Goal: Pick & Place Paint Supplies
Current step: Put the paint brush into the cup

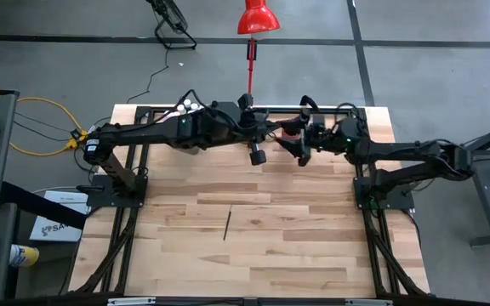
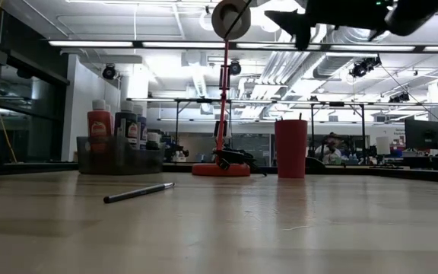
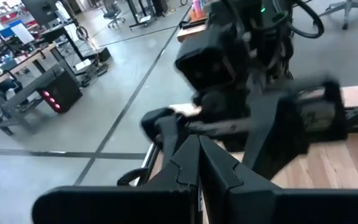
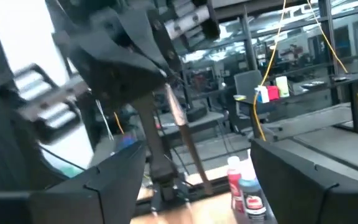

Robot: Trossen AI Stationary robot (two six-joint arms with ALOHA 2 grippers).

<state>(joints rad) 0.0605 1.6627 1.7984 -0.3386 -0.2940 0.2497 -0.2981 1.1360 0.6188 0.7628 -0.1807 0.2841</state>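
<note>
Mid-table — lone paintbrush (image 1: 228,225); right claw (image 4: 197,168) open above.

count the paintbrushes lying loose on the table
1. A single paintbrush lies on the bare wood at mid-table, in front of both raised arms. Others may be hidden behind the arms or in the grey bin.

We see two arms built of dark, near-black links, boxy at the joints, each rising from a black base plate on a black frame. Black cables loop along the upper links, and a small green light glows on the right arm's wrist housing. The left gripper (image 3: 199,163) has angular matte black fingers (image 3: 227,168), sharply wedge-shaped. The right gripper (image 4: 197,177) shows broad, flat black fingers (image 4: 114,174) with bevelled edges.
</note>
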